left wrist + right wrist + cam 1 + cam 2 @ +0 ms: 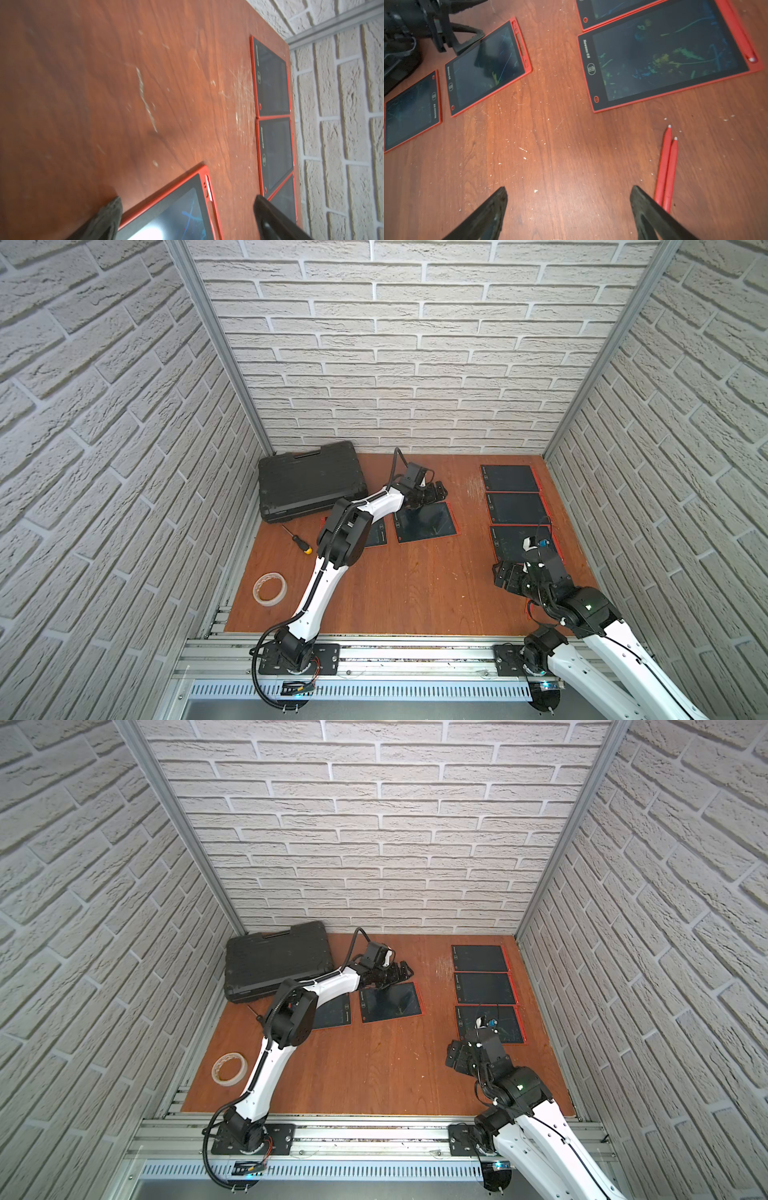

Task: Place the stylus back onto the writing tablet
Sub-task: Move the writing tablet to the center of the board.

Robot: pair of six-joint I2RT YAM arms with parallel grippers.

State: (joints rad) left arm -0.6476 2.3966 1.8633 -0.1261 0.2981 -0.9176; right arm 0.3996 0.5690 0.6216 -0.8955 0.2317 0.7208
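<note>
At the far left lie a case (309,479), a screwdriver (297,539) and a tape roll (270,589), none of them my concern. My left gripper (188,204) hangs wide open and empty over the far edge of the centre tablet (488,66), whose side slot (520,39) looks bare. A second tablet (413,110) lies just left of it. Further right, three tablets (517,508) sit in a column along the right wall, and the nearest one (664,54) already carries a docked pen (737,31). My right gripper (569,190) is spread open too, holding nothing. The two loose styluses (664,166) lie side by side, touching, on the table close to that nearest tablet. They are just outside one of my right fingers (645,205), not between them. I judge them light, stiff, smooth plastic, apt to roll or slip. I would pinch one across its mid-shaft, minding that its twin may drag along.
</note>
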